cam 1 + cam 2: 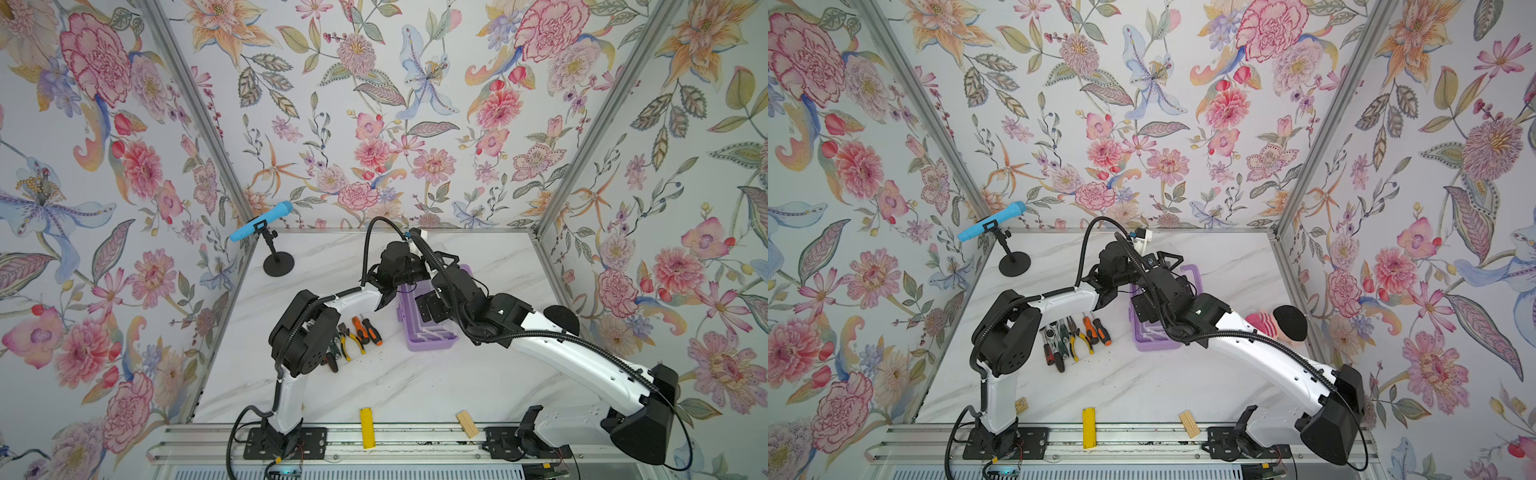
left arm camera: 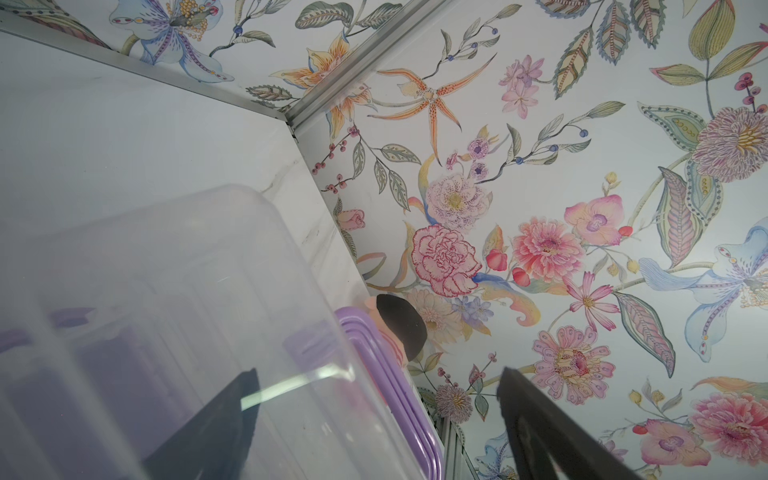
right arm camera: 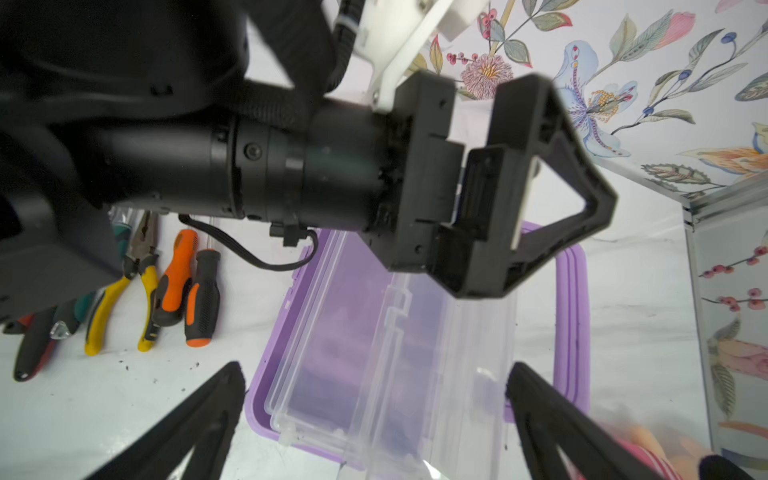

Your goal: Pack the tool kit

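The tool kit's lilac case point(image 1: 432, 338) point(image 1: 1154, 338) stands mid-table, with both arms covering much of it. Its clear lid point(image 3: 415, 353) point(image 2: 187, 311) is part-raised and tilted over the base. My left gripper point(image 2: 379, 372) point(image 1: 1167, 266) is open at the case's far end. One finger shows through the lid and the other stands outside it, so the lid's edge lies loose between them. My right gripper point(image 3: 376, 368) point(image 1: 428, 316) hangs wide open above the case's near end, holding nothing. Yellow-handled pliers point(image 1: 348, 345) point(image 3: 124, 299), orange-black screwdrivers point(image 1: 365, 330) point(image 3: 191, 286) and other hand tools lie left of the case.
A blue microphone on a black stand point(image 1: 262, 226) stands at the back left. A flat yellow bar point(image 1: 367, 428) and a small wooden block point(image 1: 467, 424) lie at the front edge. A pink and black soft thing point(image 1: 1289, 322) sits against the right wall. Floral walls close three sides.
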You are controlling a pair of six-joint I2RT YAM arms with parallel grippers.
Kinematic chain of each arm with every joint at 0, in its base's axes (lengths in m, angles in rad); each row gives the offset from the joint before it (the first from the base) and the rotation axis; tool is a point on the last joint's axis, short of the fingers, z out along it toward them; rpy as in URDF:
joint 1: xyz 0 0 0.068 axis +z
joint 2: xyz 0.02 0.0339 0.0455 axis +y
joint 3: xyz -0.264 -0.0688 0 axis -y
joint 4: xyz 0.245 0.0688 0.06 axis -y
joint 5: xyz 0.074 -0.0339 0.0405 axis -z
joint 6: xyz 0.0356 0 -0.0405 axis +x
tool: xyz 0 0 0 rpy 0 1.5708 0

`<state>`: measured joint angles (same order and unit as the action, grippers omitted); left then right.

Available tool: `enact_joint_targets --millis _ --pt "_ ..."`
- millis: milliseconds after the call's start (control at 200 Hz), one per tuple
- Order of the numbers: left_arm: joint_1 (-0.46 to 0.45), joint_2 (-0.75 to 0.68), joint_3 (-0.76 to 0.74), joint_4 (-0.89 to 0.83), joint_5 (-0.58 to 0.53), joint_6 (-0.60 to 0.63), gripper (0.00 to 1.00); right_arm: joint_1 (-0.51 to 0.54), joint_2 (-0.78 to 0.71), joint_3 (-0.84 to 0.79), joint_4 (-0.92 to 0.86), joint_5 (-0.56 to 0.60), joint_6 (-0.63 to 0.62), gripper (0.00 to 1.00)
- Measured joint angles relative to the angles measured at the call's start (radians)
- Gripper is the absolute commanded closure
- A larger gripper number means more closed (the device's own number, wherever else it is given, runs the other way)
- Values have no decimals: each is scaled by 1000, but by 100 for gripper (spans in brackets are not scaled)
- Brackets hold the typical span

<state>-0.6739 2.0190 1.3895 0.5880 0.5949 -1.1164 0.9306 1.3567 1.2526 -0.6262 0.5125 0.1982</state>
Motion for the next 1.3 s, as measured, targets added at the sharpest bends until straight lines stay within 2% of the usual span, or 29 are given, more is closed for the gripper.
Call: enact_joint_targets --millis 250,430,691,921,1161,1301 --pt "13 -22 -27 19 0 -15 7 45 83 6 -89 202 -15 1" --pt "16 -26 -35 27 0 -18 7 29 96 6 -128 260 -6 1" --pt "31 -93 -133 42 -1 -15 7 -38 77 6 -141 235 9 1" --pt "56 -177 -256 7 -35 40 6 -56 49 6 -141 198 19 1" --pt "73 -333 -398 -140 -159 146 6 -56 43 6 -140 172 27 1" --pt "73 -417 -462 -219 -254 205 9 -57 43 6 -140 158 29 1"
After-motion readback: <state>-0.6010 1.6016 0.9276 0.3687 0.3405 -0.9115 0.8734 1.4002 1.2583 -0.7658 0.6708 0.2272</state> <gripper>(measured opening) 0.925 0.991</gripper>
